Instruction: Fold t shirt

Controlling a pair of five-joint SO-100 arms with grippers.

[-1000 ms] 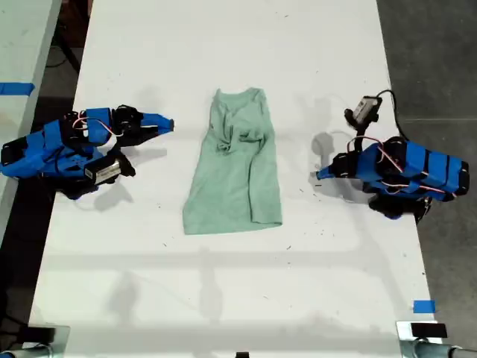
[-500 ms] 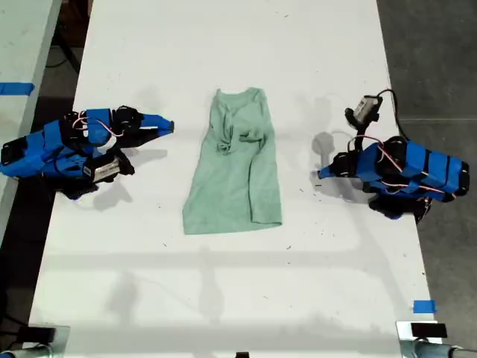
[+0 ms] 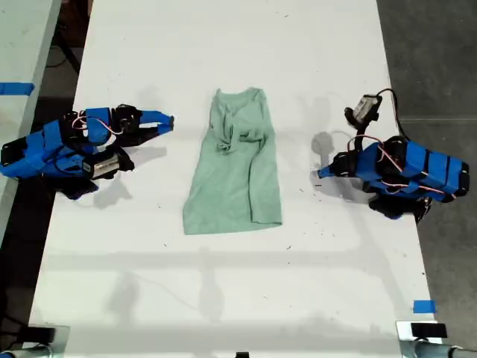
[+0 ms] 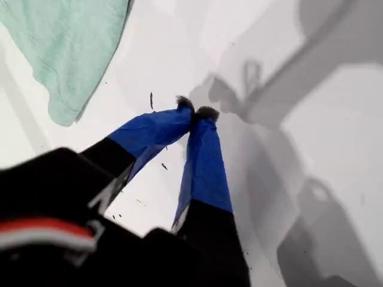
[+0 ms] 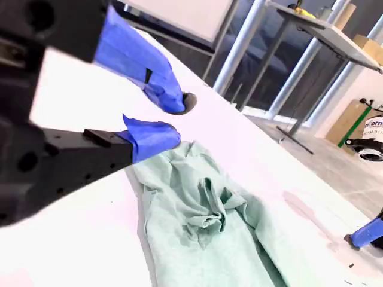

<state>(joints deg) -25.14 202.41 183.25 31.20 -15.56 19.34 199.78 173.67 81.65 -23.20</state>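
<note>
A t shirt (image 3: 236,165) is laid flat at the middle of the exterior view on a white table (image 3: 223,298), with its narrow neck end toward the top of that view and its wider hem toward the bottom; the cloth is bunched and wrinkled just below the neck, and one side is folded over the body. It is touched by neither gripper. My first gripper (image 4: 195,111) is seen at the exterior view's right, low over the bare table and apart from the shirt; its blue-taped jaws are pressed together at the tips, with nothing between them, and a corner of the shirt (image 4: 66,48) is shown beyond them. My second gripper (image 5: 173,119) is seen at the exterior view's left, pointed toward the shirt's neck end; its jaws are spread slightly, a gap being visible between the taped tips, and nothing is held. In the second wrist view the shirt's crumpled folds (image 5: 209,209) are shown just past those tips.
</note>
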